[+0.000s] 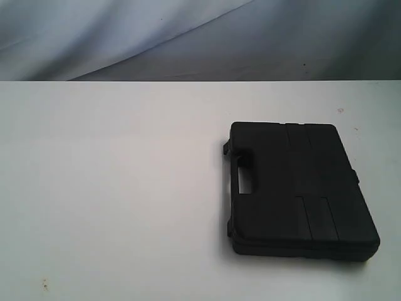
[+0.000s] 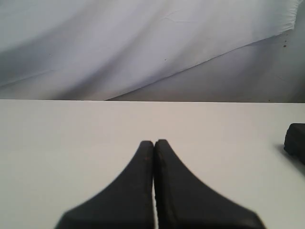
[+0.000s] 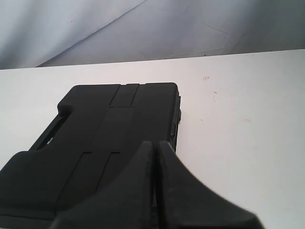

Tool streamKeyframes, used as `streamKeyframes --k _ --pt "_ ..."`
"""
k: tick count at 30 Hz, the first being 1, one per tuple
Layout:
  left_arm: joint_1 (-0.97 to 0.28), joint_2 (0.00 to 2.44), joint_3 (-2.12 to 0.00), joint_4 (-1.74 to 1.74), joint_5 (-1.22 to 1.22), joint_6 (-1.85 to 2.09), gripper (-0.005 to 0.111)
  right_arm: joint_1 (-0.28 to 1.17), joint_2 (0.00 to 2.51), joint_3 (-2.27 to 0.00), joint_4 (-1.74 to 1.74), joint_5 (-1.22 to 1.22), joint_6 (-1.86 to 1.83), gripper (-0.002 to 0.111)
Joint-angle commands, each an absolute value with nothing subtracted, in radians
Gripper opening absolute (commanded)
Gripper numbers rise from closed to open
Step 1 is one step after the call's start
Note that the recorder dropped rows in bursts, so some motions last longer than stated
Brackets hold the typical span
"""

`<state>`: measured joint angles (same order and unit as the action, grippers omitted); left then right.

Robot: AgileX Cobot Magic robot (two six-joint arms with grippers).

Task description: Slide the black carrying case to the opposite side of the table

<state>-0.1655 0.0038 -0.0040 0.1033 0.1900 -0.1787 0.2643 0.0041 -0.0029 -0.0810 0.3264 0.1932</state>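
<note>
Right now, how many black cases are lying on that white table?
1. The black rectangular plastic carrying case lies flat on the right half of the white flat table in the exterior view, with its handle toward the table's middle. No second one shows in any view.

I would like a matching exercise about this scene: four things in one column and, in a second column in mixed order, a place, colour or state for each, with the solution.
Column A
1. black carrying case
2. table
3. left gripper
4. right gripper

Column B
a. shut, with the case's lid just ahead of it
b. white, broad and flat
c. lies flat, on the right side of the exterior view
d. shut, over bare tabletop, with only a corner of the case in sight

Pairs: 1-c, 2-b, 3-d, 4-a
</note>
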Motion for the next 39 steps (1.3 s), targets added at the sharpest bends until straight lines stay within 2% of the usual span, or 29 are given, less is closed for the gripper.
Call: streamKeyframes --k 1,25,33,39 --pt "-0.172 0.0 0.0 0.099 0.189 -0.178 0.0 0.261 0.0 0.0 -0.093 0.327 0.194 0.0" --pt "-0.172 0.0 0.0 0.099 0.189 -0.178 0.0 0.261 0.0 0.0 -0.093 0.335 0.185 0.0" --pt "-0.172 0.0 0.0 0.099 0.189 -0.178 0.0 0.261 0.0 0.0 -0.084 0.218 0.185 0.0" --pt "-0.172 0.0 0.0 0.099 0.189 -0.178 0.0 0.261 0.0 0.0 -0.062 0.028 0.188 0.0"
